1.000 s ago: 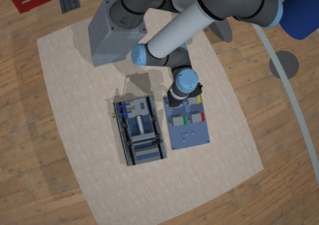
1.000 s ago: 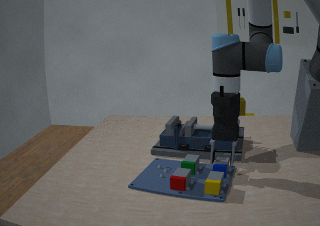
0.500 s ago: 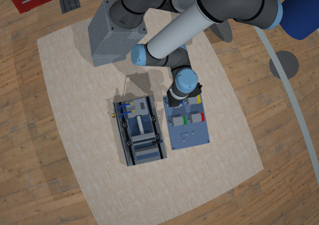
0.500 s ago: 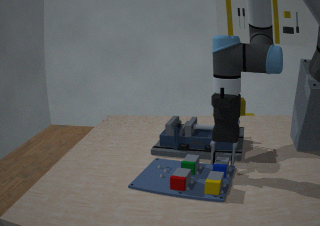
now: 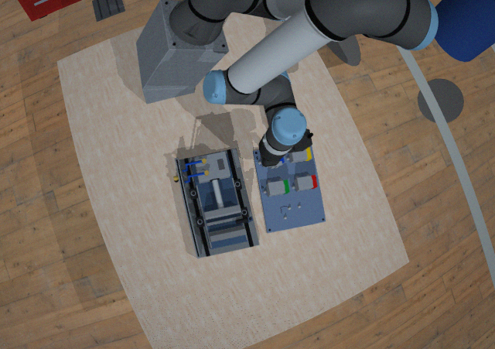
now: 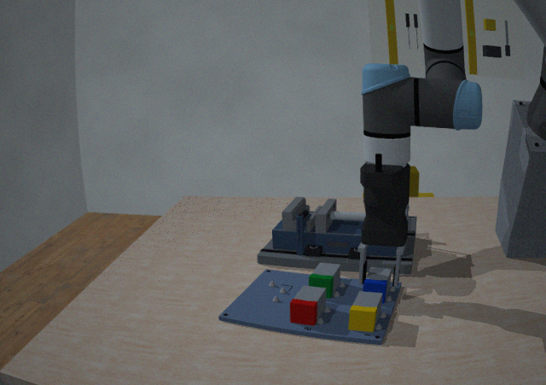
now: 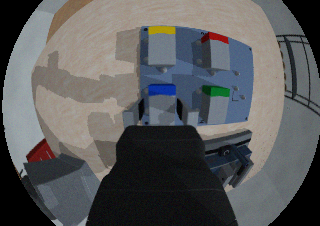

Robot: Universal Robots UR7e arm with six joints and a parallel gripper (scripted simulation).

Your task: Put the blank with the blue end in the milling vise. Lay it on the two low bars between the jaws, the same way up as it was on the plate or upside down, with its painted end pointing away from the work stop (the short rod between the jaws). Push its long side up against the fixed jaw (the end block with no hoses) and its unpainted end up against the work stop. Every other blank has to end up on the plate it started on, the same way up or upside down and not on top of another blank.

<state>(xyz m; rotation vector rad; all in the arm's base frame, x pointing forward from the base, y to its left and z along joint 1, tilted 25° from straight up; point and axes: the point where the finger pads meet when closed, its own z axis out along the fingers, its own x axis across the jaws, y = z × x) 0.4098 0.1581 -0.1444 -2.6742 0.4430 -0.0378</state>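
Resting on pale wood — the blue plate — above plank flooring.

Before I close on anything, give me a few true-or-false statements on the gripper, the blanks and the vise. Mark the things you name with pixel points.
1. The gripper (image 6: 380,282) (image 7: 160,105) is shut on the blue-ended blank (image 6: 380,279) (image 7: 162,103). False: it is open, its fingers on either side of that blank.
2. Four blanks are on the plate (image 5: 295,219) (image 6: 251,308) (image 7: 242,111). True.
3. A blank already sits between the jaws of the vise (image 5: 227,237) (image 6: 287,240). False: none is there.
4. The red-ended blank (image 5: 305,183) (image 6: 310,303) (image 7: 216,53) is between the fingers. False: it stands on the plate, away from them.
5. The blue-ended blank is on the plate. True.
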